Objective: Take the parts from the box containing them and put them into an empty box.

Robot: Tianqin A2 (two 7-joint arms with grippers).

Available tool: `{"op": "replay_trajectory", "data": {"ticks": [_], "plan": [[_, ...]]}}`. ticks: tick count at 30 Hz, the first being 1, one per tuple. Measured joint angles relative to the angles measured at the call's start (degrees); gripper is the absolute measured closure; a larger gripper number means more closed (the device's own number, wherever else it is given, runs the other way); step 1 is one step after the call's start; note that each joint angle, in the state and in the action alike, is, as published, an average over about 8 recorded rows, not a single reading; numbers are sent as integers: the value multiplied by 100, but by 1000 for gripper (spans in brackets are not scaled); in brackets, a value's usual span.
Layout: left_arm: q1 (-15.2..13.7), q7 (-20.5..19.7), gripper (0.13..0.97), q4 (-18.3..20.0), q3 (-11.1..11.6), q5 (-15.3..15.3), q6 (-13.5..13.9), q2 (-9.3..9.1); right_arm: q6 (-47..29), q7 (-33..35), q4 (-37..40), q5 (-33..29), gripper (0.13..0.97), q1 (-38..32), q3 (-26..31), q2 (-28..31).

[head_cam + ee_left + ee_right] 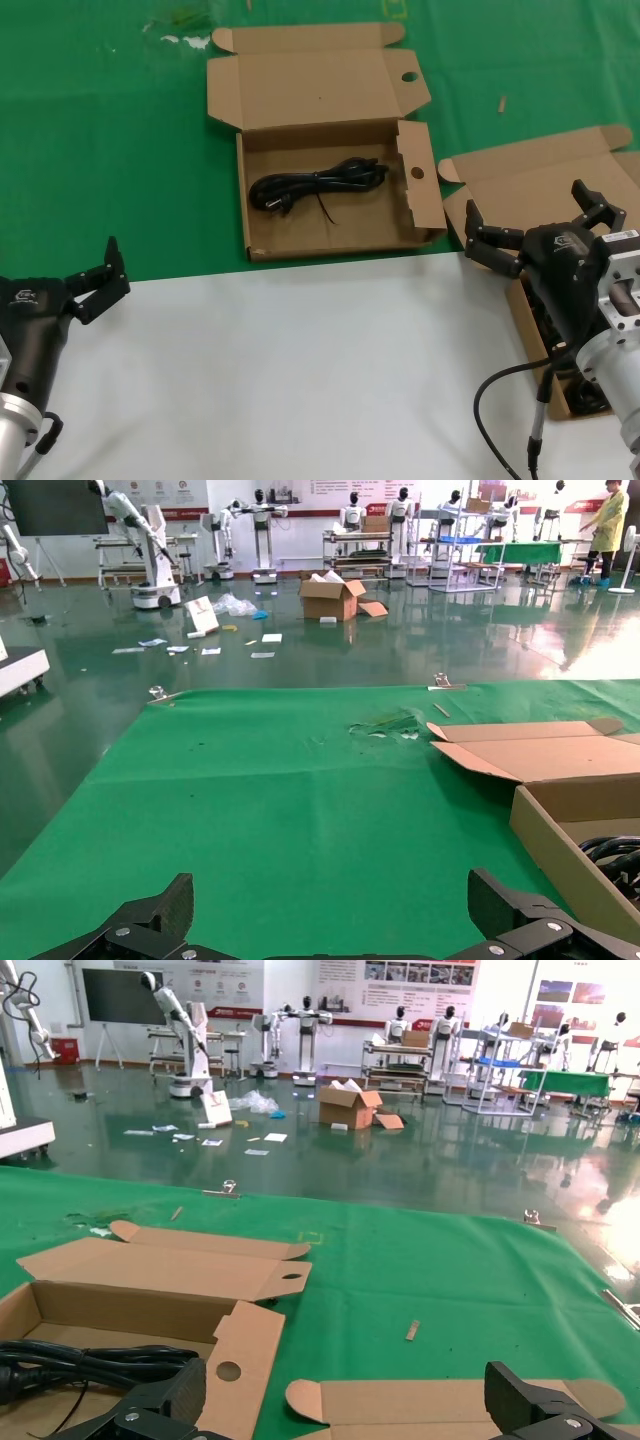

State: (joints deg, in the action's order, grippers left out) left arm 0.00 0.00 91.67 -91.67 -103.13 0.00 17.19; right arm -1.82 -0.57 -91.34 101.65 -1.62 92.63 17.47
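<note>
**Right arm over the askew box, one cord already across**

Right end effector [532, 232]: fingers spread wide, nothing between them. It hangs above the far end of the askew box [500, 190], the carton without holes at the counter's right edge. Likely poised there to drop onto the next cord; the open spread suits a reach, not a carry.

Below and behind the wrist, dark cords [588, 397] show inside that box, mostly hidden by the arm. How many remain, cannot tell.

Left end effector [92, 282]: also spread, empty, parked low at the left over the white sheet [280, 360], well apart from both boxes. Looks idle, kept clear of the working side.

Holed box [415, 215]: centre, on the green cloth [100, 130], lid thrown back, side flap with a round hole standing upright. One bundled cord [318, 185] lies flat across its floor, plug end to the left.

Judgement: transfer is under way, not finished. The boxes sit just beside each other, which keeps the right arm's carry short.
</note>
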Motion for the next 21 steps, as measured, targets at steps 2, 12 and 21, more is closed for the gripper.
{"op": "replay_trajectory", "data": {"ticks": [2, 12, 21], "plan": [[0, 0, 132, 0, 0, 0, 0, 0, 0, 0, 0, 0, 129, 0, 0, 0], [0, 0, 132, 0, 0, 0, 0, 0, 0, 0, 0, 0, 129, 0, 0, 0], [0, 0, 132, 0, 0, 0, 0, 0, 0, 0, 0, 0, 129, 0, 0, 0]]}}
